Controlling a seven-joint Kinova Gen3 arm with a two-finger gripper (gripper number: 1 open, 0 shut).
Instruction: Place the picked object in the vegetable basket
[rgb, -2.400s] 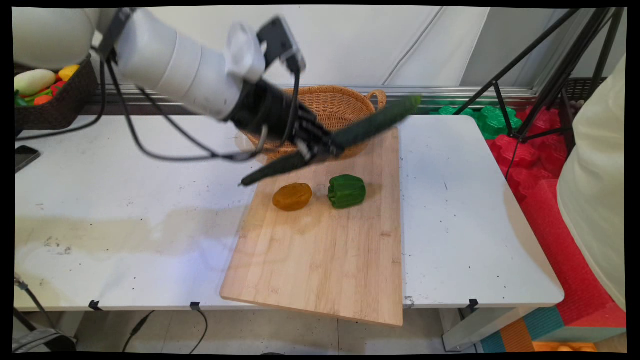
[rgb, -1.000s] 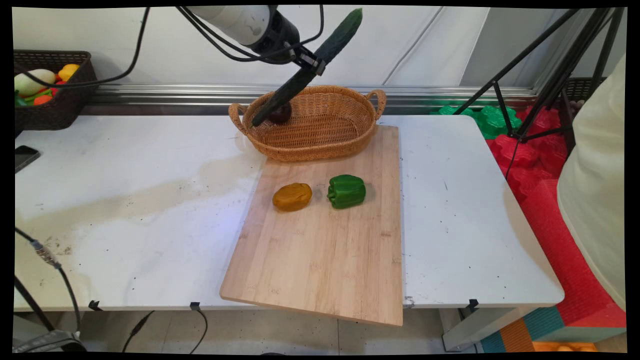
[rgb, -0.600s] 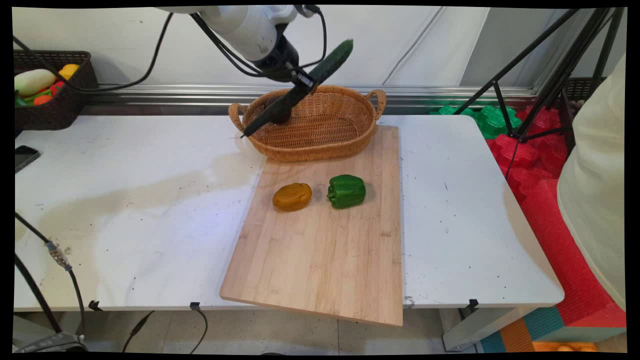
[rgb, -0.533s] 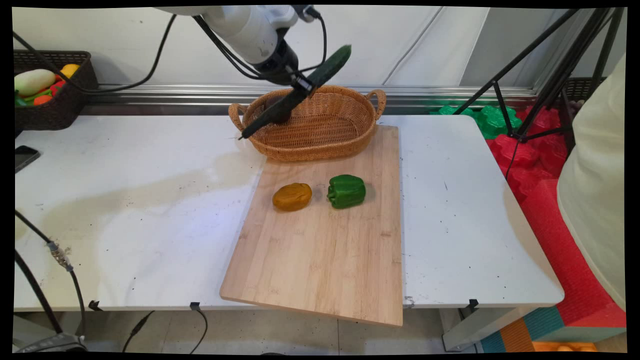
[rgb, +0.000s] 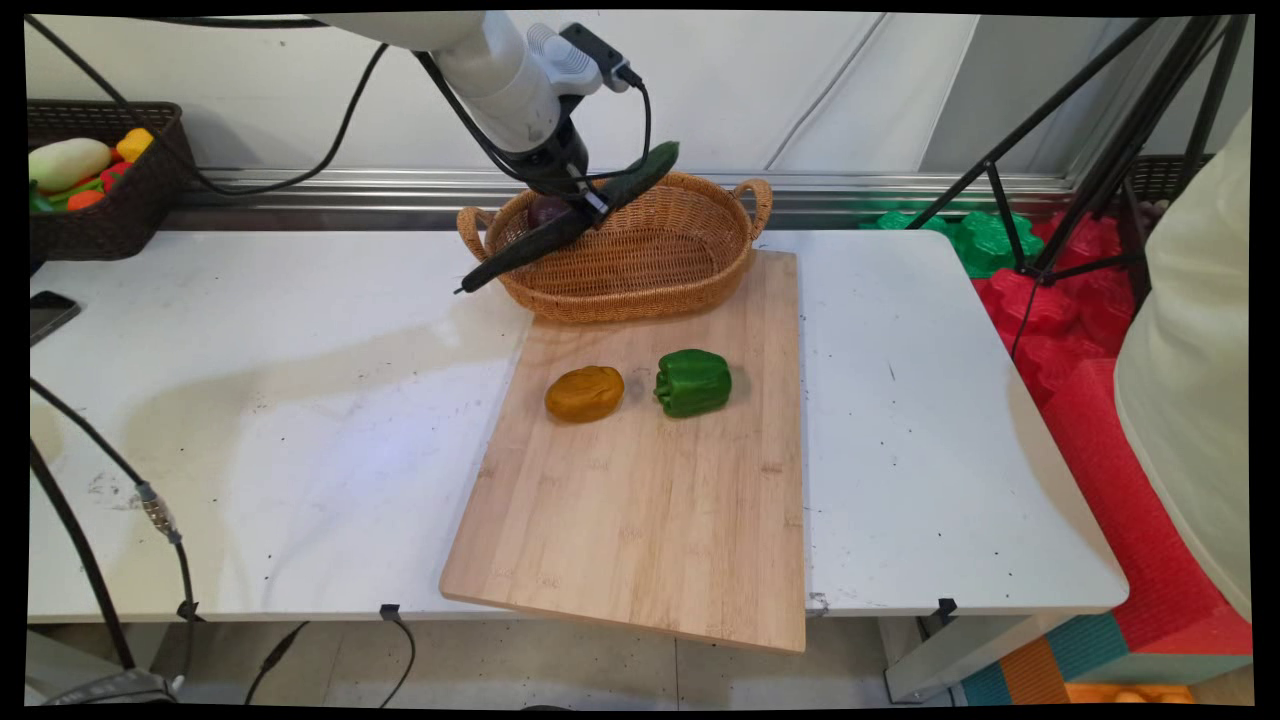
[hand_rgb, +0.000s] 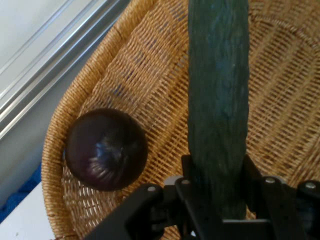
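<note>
My gripper (rgb: 588, 203) is shut on a long dark green cucumber (rgb: 560, 220), held slantwise over the left part of a wicker basket (rgb: 660, 260). One end of the cucumber sticks out past the basket's left rim, the other rises toward the back. In the hand view the cucumber (hand_rgb: 218, 100) runs up between my fingers (hand_rgb: 190, 172), with the gripper (hand_rgb: 218, 175) just above the basket's weave (hand_rgb: 285, 100). A dark purple round onion (hand_rgb: 106, 149) lies in the basket beside it, partly seen in the main view as the onion (rgb: 546, 209).
A wooden cutting board (rgb: 650, 500) lies in front of the basket with a brown potato (rgb: 584, 392) and a green bell pepper (rgb: 692, 381) on it. A dark basket of vegetables (rgb: 95, 180) stands at the back left. A phone (rgb: 45, 312) lies at the left edge. Tripod legs (rgb: 1060, 150) stand right.
The arm lifted the cucumber from above the board, carried it back over the basket, and has now lowered it toward the basket's inside, tilting it flatter.
</note>
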